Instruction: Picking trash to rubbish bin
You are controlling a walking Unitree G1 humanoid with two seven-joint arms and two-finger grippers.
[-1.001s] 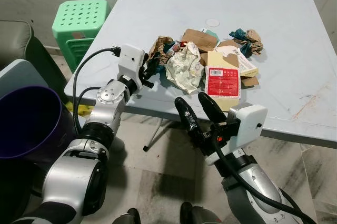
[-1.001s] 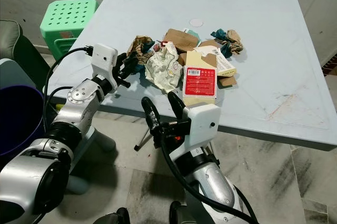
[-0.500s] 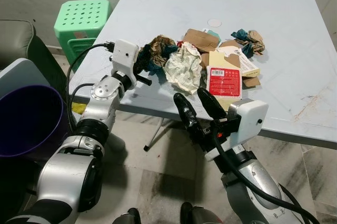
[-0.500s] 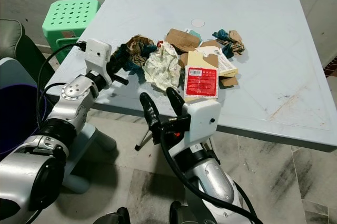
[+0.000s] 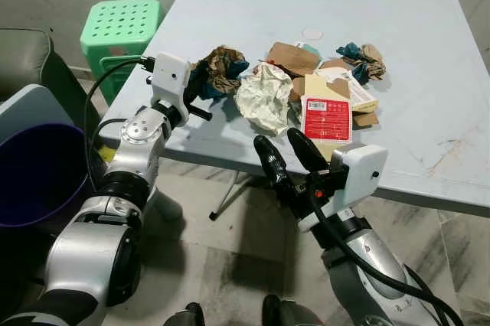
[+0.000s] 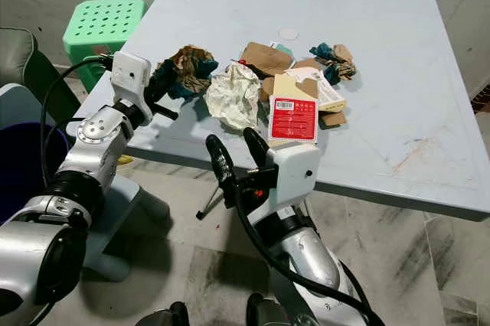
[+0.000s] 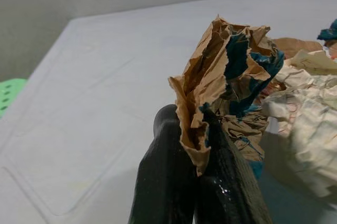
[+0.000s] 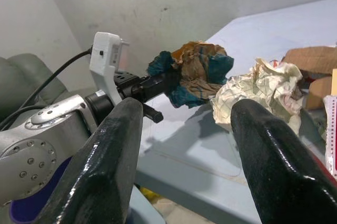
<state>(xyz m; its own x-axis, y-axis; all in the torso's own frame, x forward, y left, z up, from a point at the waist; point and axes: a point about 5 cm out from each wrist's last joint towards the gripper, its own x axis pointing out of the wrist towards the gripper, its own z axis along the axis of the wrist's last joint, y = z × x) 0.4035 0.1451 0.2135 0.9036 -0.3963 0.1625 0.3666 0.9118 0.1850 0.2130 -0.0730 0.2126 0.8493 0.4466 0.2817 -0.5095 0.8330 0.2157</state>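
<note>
My left gripper (image 5: 200, 90) is shut on a crumpled brown-and-teal paper wad (image 5: 220, 67), held just above the table's left front edge; its black fingers (image 7: 174, 182) pinch the wad's lower fold. The wad (image 8: 192, 71) hangs clear of the white crumpled paper (image 5: 262, 98). A purple rubbish bin (image 5: 34, 180) stands on the floor at my far left. My right gripper (image 5: 285, 154) is open, held just in front of the table's front edge, above its top, with nothing between its fingers (image 8: 110, 155).
More trash lies on the pale table (image 5: 429, 58): a red-labelled carton (image 5: 325, 118), brown cardboard (image 5: 289, 57), a second brown-teal wad (image 5: 361, 58), a white disc (image 5: 311, 34). A green stool (image 5: 119, 26) stands at the table's left, a dark chair (image 5: 31, 58) behind the bin.
My left gripper has lifted the brown-and-teal wad off the pile and drawn it leftward toward the table's edge. The right gripper has stayed almost still.
</note>
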